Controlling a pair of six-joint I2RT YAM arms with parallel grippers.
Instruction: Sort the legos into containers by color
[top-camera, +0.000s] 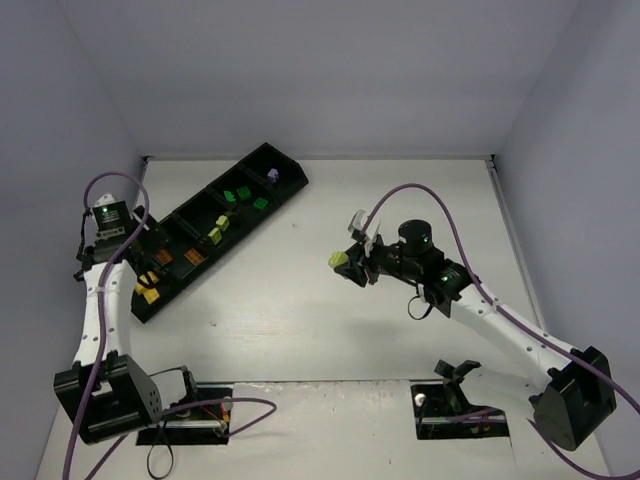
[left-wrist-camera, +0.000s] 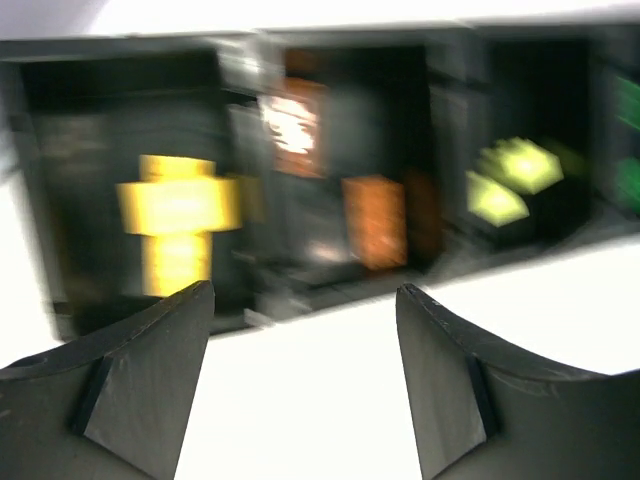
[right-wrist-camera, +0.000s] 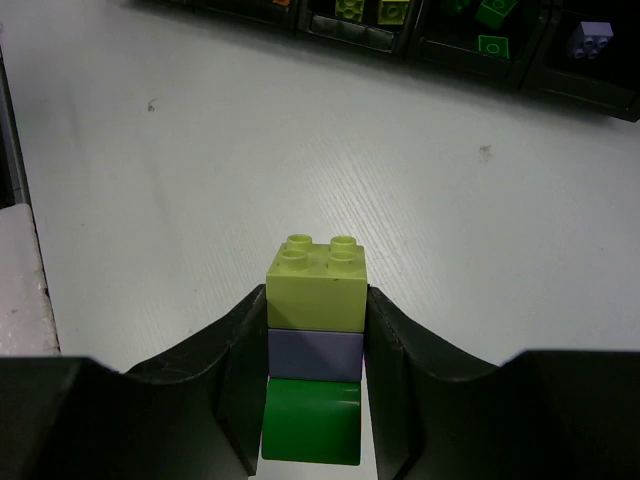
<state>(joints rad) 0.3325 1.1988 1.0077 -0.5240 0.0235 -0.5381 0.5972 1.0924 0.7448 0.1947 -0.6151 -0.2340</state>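
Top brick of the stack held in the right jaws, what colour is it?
The top brick is lime, clearest in the right wrist view.

The left arm (top-camera: 95, 320) and right arm (top-camera: 500, 325) have white links with black joints and bases. Purple cables (top-camera: 400, 188) trail along both. The left gripper (left-wrist-camera: 303, 290) has curved, matte-black fingers (left-wrist-camera: 140, 380).

I'm looking at a white table (right-wrist-camera: 200, 180) with a faint wood grain. One long black tray (right-wrist-camera: 450, 70) lies directly on it, well ahead of my right gripper (right-wrist-camera: 315, 300) and just ahead of my left gripper (left-wrist-camera: 305, 300). Two small dark specks (right-wrist-camera: 485, 152) mark the surface between the right gripper and the tray.
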